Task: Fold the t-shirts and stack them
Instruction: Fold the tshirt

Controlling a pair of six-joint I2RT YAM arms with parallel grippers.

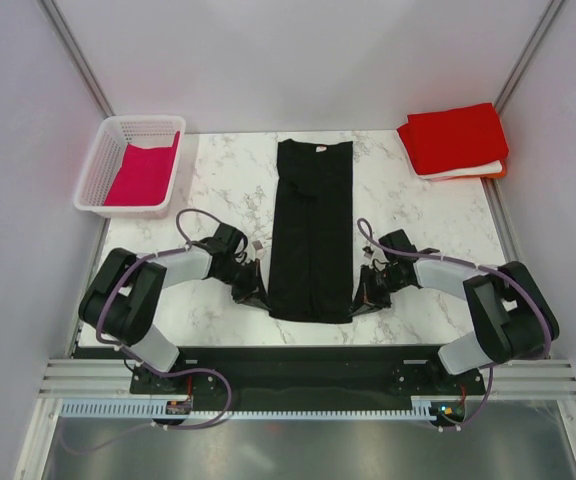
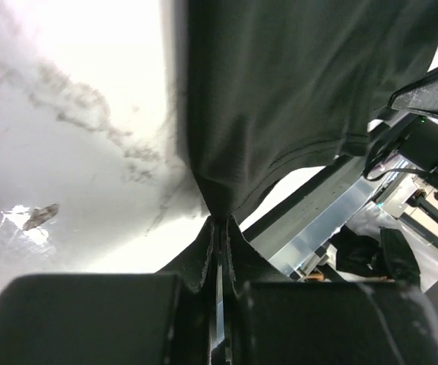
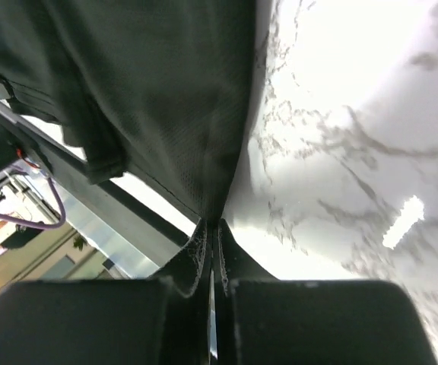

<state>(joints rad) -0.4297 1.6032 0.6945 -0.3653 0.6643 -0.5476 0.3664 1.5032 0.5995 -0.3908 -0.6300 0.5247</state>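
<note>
Table (image 1: 218,180): white marble-pattern top, grey veining.
Basket (image 1: 95,172): white plastic lattice, rectangular, far left corner of table, at left edge.
Back wall (image 1: 298,60): plain pale grey panel beyond far edge.
Frame posts (image 1: 80,58): two slanted metal bars, one at each far corner.
Rail (image 1: 78,380): ribbed aluminium, along near edge.
Cable duct (image 1: 298,410): white, slotted, just below rail.

Table: white, grey-veined marble-patterned tabletop (image 1: 218,190), with bright glare patches.
Walls: 3 plain pale grey panels (image 1: 298,60).
Frame: 2 slanted aluminium corner posts (image 1: 78,55).
Near edge: ribbed silver metal rail (image 1: 308,378).
</note>
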